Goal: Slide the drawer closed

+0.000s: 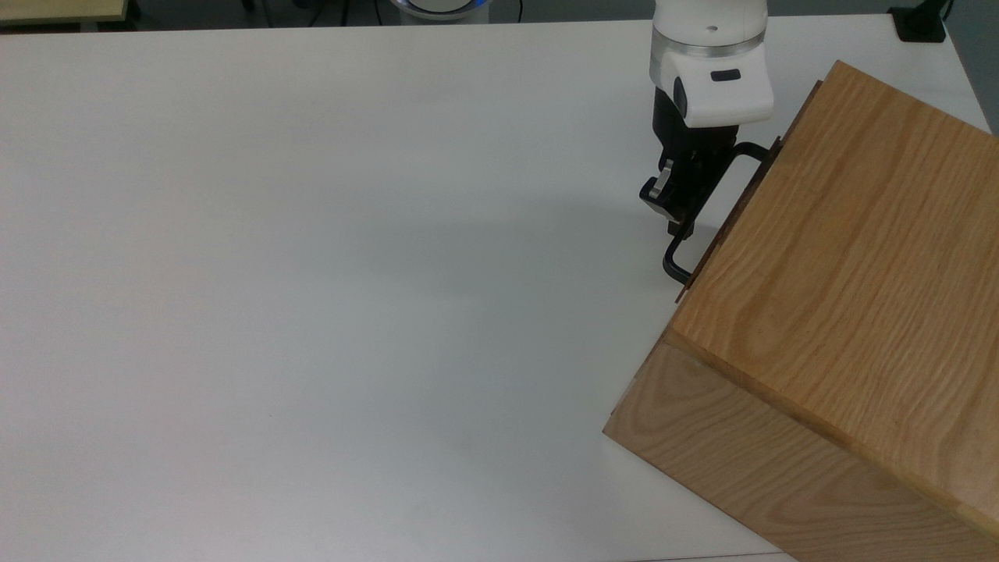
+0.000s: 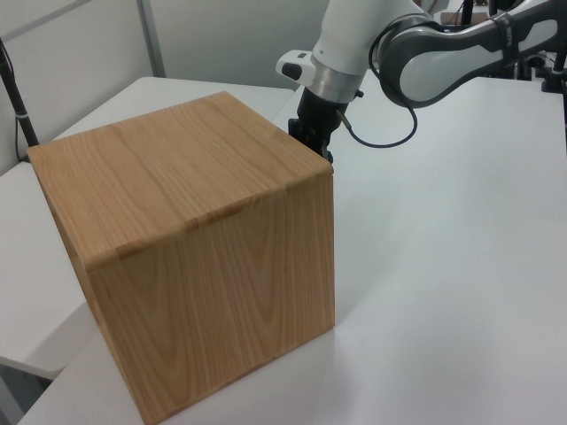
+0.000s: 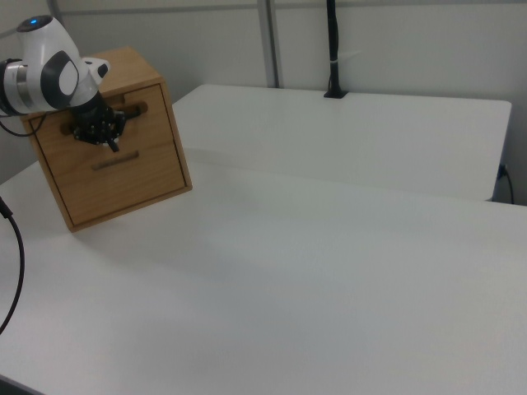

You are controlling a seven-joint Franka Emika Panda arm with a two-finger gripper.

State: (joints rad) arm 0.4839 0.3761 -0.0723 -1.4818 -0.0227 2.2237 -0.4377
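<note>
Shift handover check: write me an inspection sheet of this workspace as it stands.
Surface: flat white table, bare apart from the box.
Job's things: light-wood drawer with black U-shaped bar handle sits pushed in, front level with the oak-grain wooden cabinet box.
Clutter: nothing seen.
Grippers: black two-finger gripper at the handle; grip state cannot be judged.
Cables: black cable loops off the arm.
Surroundings: black pole standing on the far table.
</note>
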